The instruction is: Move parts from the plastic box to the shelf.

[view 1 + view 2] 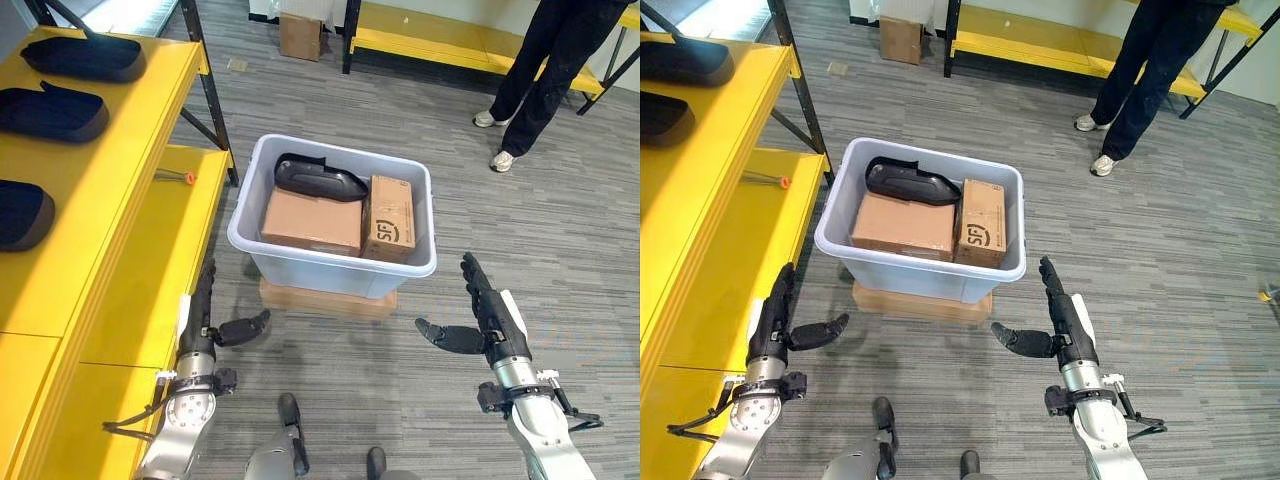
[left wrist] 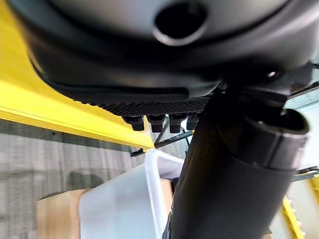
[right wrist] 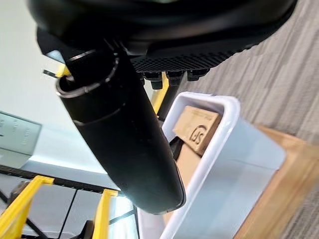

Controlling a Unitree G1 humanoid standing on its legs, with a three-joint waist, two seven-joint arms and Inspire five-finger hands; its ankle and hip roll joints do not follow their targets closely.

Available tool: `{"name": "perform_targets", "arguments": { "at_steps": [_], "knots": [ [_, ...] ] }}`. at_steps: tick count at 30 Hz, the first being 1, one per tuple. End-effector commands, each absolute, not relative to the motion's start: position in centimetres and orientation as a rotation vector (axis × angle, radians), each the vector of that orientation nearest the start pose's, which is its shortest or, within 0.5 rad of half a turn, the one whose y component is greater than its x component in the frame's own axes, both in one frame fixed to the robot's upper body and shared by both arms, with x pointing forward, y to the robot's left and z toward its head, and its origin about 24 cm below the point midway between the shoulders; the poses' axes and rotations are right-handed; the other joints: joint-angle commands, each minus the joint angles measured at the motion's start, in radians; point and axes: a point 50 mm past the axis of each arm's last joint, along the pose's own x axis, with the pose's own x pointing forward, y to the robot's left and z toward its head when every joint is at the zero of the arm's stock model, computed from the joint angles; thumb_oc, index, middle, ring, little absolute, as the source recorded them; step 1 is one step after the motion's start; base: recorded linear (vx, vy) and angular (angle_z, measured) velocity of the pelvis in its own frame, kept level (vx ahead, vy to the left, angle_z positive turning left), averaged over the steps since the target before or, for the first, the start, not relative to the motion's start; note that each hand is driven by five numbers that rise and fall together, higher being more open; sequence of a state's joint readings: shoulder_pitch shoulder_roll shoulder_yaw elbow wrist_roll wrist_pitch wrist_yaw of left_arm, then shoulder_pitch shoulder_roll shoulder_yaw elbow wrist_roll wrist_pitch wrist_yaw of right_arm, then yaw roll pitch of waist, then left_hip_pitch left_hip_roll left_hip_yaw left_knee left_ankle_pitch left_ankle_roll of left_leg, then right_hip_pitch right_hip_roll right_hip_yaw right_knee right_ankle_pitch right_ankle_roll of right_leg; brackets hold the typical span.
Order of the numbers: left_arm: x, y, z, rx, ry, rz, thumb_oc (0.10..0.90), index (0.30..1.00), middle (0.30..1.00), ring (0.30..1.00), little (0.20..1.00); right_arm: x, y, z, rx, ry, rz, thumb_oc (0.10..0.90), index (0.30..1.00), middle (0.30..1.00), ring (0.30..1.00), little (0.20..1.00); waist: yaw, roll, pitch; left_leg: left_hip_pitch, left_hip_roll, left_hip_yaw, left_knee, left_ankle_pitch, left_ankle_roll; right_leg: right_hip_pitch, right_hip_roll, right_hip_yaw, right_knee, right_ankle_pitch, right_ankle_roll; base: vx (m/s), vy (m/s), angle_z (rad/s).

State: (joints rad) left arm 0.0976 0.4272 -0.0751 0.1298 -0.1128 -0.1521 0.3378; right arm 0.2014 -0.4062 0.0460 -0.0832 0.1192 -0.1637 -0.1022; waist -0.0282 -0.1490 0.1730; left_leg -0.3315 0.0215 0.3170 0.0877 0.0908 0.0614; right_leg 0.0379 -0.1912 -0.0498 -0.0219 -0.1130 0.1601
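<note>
My left hand [image 1: 205, 318] and right hand [image 1: 487, 318] both hang empty with fingers straight and thumbs spread, one either side of the box [image 1: 300, 268] and short of its near wall. The part [image 1: 318, 178] I am after lies at the back of the box, resting across the big carton [image 1: 312, 222] with the small carton [image 1: 389, 218] beside it. I judge the reach to be the risk: the part is long, curved and smooth, so a grip from one end could let it tip or slide off the cartons, and my left arm runs close by the shelf [image 1: 150, 230], which it might knock on the swing over. The eye views show three parts [image 1: 50, 112] already on the shelf and a person [image 1: 545, 70] standing beyond; my wrist views give the box wall and cartons from low down.
</note>
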Motion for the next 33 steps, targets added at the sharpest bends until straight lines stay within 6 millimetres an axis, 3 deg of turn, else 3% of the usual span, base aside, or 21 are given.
{"name": "perform_targets", "arguments": {
  "at_steps": [1, 3, 5, 7, 9, 11, 12, 14, 16, 18, 20, 22, 27, 32, 33],
  "knots": [
    [24.4, 23.4, 7.9, 0.311, -0.254, 0.269, 0.900, 1.000, 1.000, 1.000, 1.000, 22.6, -23.4, 10.6, -0.331, -0.347, -0.110, 0.900, 1.000, 1.000, 1.000, 1.000, -0.006, 0.008, -0.048, -0.027, 0.139, -0.064, 0.071, -0.001, -0.109, 0.060, 0.027, -0.037, 0.011, 0.095, 0.001, 0.06, 0.046, 0.12],
    [24.5, 23.4, 7.9, 0.314, -0.253, 0.268, 0.900, 1.000, 1.000, 1.000, 1.000, 22.8, -23.2, 10.8, -0.327, -0.359, -0.105, 0.900, 1.000, 1.000, 1.000, 1.000, -0.001, 0.003, -0.052, -0.022, 0.137, -0.065, 0.094, -0.031, -0.096, 0.063, 0.013, -0.039, 0.028, 0.106, 0.010, 0.07, 0.075, 0.06],
    [24.7, 23.5, 8.1, 0.333, -0.261, 0.261, 0.900, 1.000, 1.000, 1.000, 1.000, 23.1, -22.7, 11.1, -0.326, -0.379, -0.093, 0.900, 1.000, 1.000, 1.000, 1.000, 0.005, -0.002, -0.045, 0.010, 0.128, -0.068, 0.095, -0.064, -0.071, 0.030, 0.006, -0.022, 0.144, 0.143, 0.025, 0.04, 0.105, -0.05],
    [24.9, 23.3, 8.1, 0.346, -0.258, 0.248, 0.900, 1.000, 1.000, 1.000, 1.000, 23.3, -22.3, 11.1, -0.322, -0.386, -0.080, 0.900, 1.000, 1.000, 1.000, 1.000, -0.003, 0.002, -0.024, 0.057, 0.110, -0.069, 0.082, -0.087, -0.043, -0.043, 0.013, 0.008, 0.289, 0.225, 0.036, 0.05, 0.158, -0.12],
    [24.9, 23.2, 8.2, 0.362, -0.256, 0.236, 0.900, 1.000, 1.000, 1.000, 1.000, 23.3, -21.9, 11.2, -0.314, -0.394, -0.063, 0.900, 1.000, 1.000, 1.000, 1.000, -0.016, 0.025, 0.002, 0.121, 0.095, -0.083, 0.060, -0.108, -0.016, -0.124, 0.035, 0.024, 0.454, 0.251, 0.030, 0.11, 0.217, 0.06],
    [24.9, 23.2, 8.1, 0.378, -0.248, 0.221, 0.900, 1.000, 1.000, 1.000, 1.000, 23.2, -21.6, 11.0, -0.305, -0.387, -0.062, 0.900, 1.000, 1.000, 1.000, 1.000, -0.033, 0.063, 0.035, 0.192, 0.098, -0.085, 0.042, -0.120, 0.001, -0.223, 0.056, -0.016, 0.589, 0.236, 0.015, 0.18, 0.196, 0.27],
    [24.9, 23.2, 8.1, 0.377, -0.247, 0.220, 0.900, 1.000, 1.000, 1.000, 1.000, 23.2, -21.6, 11.0, -0.306, -0.386, -0.062, 0.900, 1.000, 1.000, 1.000, 1.000, -0.037, 0.057, 0.039, 0.198, 0.089, -0.087, 0.045, -0.127, 0.002, -0.220, 0.047, -0.017, 0.603, 0.222, 0.018, 0.25, 0.167, 0.07],
    [24.8, 23.1, 8.0, 0.375, -0.244, 0.215, 0.900, 1.000, 1.000, 1.000, 1.000, 23.1, -21.8, 10.9, -0.310, -0.379, -0.073, 0.900, 1.000, 1.000, 1.000, 1.000, -0.058, 0.069, 0.053, 0.262, 0.069, -0.095, 0.011, -0.140, -0.006, -0.293, 0.069, -0.047, 0.523, 0.151, -0.010, 0.21, 0.105, 0.11],
    [24.7, 23.2, 7.9, 0.374, -0.237, 0.218, 0.900, 1.000, 1.000, 1.000, 1.000, 23.1, -21.9, 10.9, -0.306, -0.379, -0.077, 0.900, 1.000, 1.000, 1.000, 1.000, -0.065, 0.059, 0.054, 0.291, 0.052, -0.082, -0.001, -0.157, -0.022, -0.289, 0.049, -0.090, 0.362, 0.137, -0.020, 0.17, -0.014, 0.21],
    [24.4, 23.4, 7.6, 0.383, -0.229, 0.223, 0.900, 1.000, 1.000, 1.000, 1.000, 23.1, -21.7, 10.8, -0.315, -0.375, -0.063, 0.900, 1.000, 1.000, 1.000, 1.000, -0.069, 0.052, 0.055, 0.330, 0.055, -0.067, -0.014, -0.175, -0.040, -0.293, 0.025, -0.137, 0.208, 0.179, -0.009, 0.22, -0.089, 0.21],
    [24.2, 23.4, 7.5, 0.381, -0.222, 0.222, 0.900, 1.000, 1.000, 1.000, 1.000, 23.2, -21.5, 10.8, -0.325, -0.373, -0.051, 0.900, 1.000, 1.000, 1.000, 1.000, -0.067, 0.053, 0.055, 0.364, 0.068, -0.067, -0.019, -0.200, -0.058, -0.293, 0.009, -0.171, 0.154, 0.216, 0.017, 0.25, -0.085, 0.11],
    [24.0, 23.3, 7.0, 0.380, -0.207, 0.214, 0.900, 1.000, 1.000, 1.000, 1.000, 22.9, -21.7, 10.5, -0.329, -0.357, -0.048, 0.900, 1.000, 1.000, 1.000, 1.000, -0.067, 0.036, 0.051, 0.373, 0.068, -0.059, 0.001, -0.208, -0.069, -0.230, -0.001, -0.216, 0.086, 0.238, 0.010, 0.19, -0.148, 0.12],
    [23.7, 22.3, 6.2, 0.332, -0.180, 0.190, 0.900, 1.000, 1.000, 1.000, 1.000, 22.7, -22.2, 10.4, -0.338, -0.344, -0.046, 0.900, 1.000, 1.000, 1.000, 1.000, -0.081, 0.058, 0.012, 0.381, 0.089, -0.055, -0.002, -0.202, -0.084, -0.178, 0.033, -0.244, 0.072, 0.233, -0.007, 0.13, -0.108, 0.31],
    [24.4, 21.8, 7.4, 0.315, -0.237, 0.189, 0.900, 1.000, 1.000, 1.000, 1.000, 23.2, -22.1, 11.2, -0.345, -0.379, -0.034, 0.900, 1.000, 1.000, 1.000, 1.000, -0.097, 0.098, 0.015, 0.376, 0.137, -0.050, 0.002, -0.196, -0.117, -0.210, 0.051, -0.230, 0.146, 0.168, -0.032, 0.06, -0.192, 0.02],
    [25.1, 21.3, 8.2, 0.279, -0.281, 0.185, 0.900, 1.000, 1.000, 1.000, 1.000, 23.5, -22.2, 12.3, -0.357, -0.433, -0.054, 0.900, 1.000, 1.000, 1.000, 1.000, -0.084, 0.098, 0.066, 0.208, 0.226, -0.127, 0.359, -0.097, -0.172, -0.175, 0.089, -0.226, 0.179, 0.101, -0.112, -0.05, -0.356, 0.11]
  ]
}}
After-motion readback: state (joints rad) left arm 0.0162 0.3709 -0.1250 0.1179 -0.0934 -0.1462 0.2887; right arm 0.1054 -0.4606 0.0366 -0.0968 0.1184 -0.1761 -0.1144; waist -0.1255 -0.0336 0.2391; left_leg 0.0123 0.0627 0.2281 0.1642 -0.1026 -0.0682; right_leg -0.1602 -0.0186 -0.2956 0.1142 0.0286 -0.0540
